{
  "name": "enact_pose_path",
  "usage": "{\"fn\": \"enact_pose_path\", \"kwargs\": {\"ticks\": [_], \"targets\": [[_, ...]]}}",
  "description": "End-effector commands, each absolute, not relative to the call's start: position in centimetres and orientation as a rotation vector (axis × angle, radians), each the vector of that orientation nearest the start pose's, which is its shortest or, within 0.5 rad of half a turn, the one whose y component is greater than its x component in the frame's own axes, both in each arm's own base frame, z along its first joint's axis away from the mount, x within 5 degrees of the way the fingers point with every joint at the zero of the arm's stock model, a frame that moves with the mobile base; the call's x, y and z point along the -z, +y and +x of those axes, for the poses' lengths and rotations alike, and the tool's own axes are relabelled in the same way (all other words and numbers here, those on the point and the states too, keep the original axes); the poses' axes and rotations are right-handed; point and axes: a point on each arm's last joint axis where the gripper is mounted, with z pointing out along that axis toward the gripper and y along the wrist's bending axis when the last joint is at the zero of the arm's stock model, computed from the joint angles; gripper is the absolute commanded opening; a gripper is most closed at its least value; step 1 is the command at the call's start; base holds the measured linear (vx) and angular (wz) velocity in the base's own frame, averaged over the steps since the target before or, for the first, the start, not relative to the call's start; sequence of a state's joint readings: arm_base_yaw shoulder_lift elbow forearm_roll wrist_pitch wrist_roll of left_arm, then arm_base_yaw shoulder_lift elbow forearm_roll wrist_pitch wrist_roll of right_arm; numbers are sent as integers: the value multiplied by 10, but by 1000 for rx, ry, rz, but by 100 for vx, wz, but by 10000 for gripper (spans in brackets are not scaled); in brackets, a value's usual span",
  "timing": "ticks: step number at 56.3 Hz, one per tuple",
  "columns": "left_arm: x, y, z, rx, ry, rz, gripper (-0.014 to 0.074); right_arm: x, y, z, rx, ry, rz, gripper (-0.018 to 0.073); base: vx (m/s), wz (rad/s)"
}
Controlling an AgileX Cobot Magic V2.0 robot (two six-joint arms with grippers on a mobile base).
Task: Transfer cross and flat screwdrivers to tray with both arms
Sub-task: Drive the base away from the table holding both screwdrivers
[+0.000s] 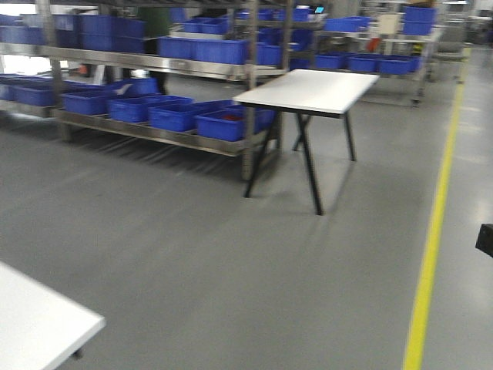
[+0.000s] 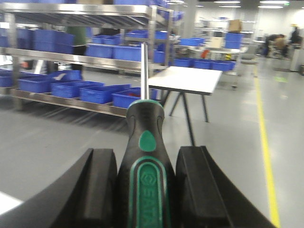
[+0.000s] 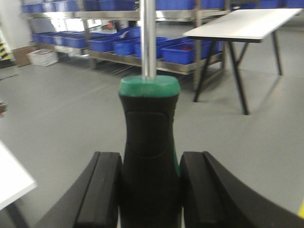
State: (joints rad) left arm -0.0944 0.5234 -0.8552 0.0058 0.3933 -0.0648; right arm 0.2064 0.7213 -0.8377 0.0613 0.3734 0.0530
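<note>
In the left wrist view my left gripper (image 2: 147, 159) is shut on the black handle of a screwdriver (image 2: 145, 128). That handle carries green inlays, and its steel shaft points straight ahead, away from the camera. In the right wrist view my right gripper (image 3: 149, 159) is shut on the other screwdriver (image 3: 149, 114), a black handle with a green collar and a steel shaft running out of the top of the frame. Which one is cross and which is flat cannot be told. Both are held in the air over the grey floor. The tray is out of view.
Steel shelving (image 1: 154, 127) loaded with blue bins (image 1: 181, 116) lines the left and back. A white table on black legs (image 1: 308, 92) stands ahead, and a white tabletop corner (image 1: 46, 324) sits at the near left. A yellow floor line (image 1: 435, 231) runs along the right.
</note>
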Motion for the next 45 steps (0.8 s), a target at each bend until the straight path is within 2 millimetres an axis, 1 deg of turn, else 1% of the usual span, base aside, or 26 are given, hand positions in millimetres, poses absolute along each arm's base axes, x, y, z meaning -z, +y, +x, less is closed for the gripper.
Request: {"fn": "enact_pose_path", "kwargs": {"ticks": [1, 27, 37, 45], "targets": [[-440, -8, 82, 134, 1423, 17, -1, -416, 30, 138, -256, 1613, -93, -9, 16, -69], [-439, -8, 83, 134, 1427, 17, -1, -416, 30, 138, -256, 1612, -93, -9, 21, -65], [-439, -8, 83, 134, 1427, 17, -1, -416, 30, 138, -256, 1612, -93, -9, 25, -41], [-439, -8, 83, 134, 1427, 17, -1, -416, 30, 138, -256, 1612, -93, -9, 28, -24]]}}
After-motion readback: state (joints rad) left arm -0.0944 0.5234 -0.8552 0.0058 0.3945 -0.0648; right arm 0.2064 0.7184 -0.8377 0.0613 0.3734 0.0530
